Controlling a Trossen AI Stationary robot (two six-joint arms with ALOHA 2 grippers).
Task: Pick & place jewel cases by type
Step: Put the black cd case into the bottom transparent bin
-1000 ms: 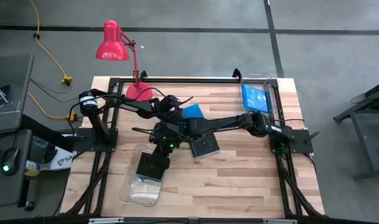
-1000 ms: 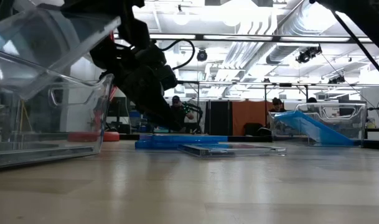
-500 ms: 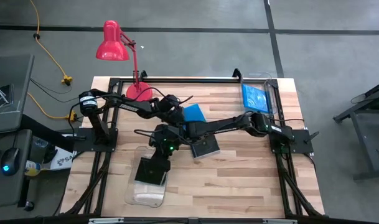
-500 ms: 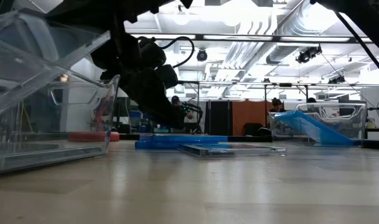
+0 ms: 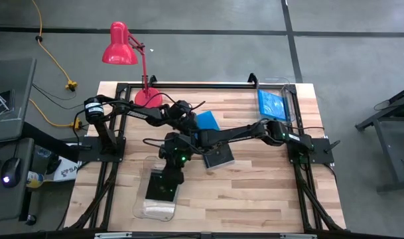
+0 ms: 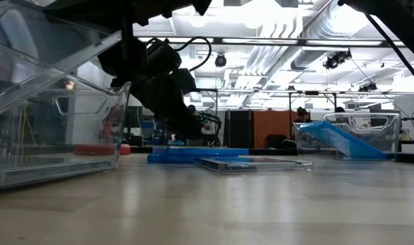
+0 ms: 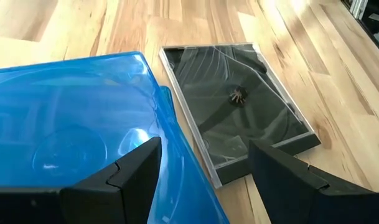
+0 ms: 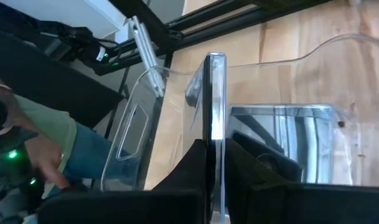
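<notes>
I have the right gripper (image 8: pixel 214 163) clamped on a dark jewel case (image 8: pixel 214 99), held on edge directly over the clear bin (image 5: pixel 143 199) at the table's near left, its long axis apparently running along the bin. The left gripper (image 7: pixel 201 171) waits with fingers apart over the blue jewel case (image 7: pixel 71 130), mid-table.
</notes>
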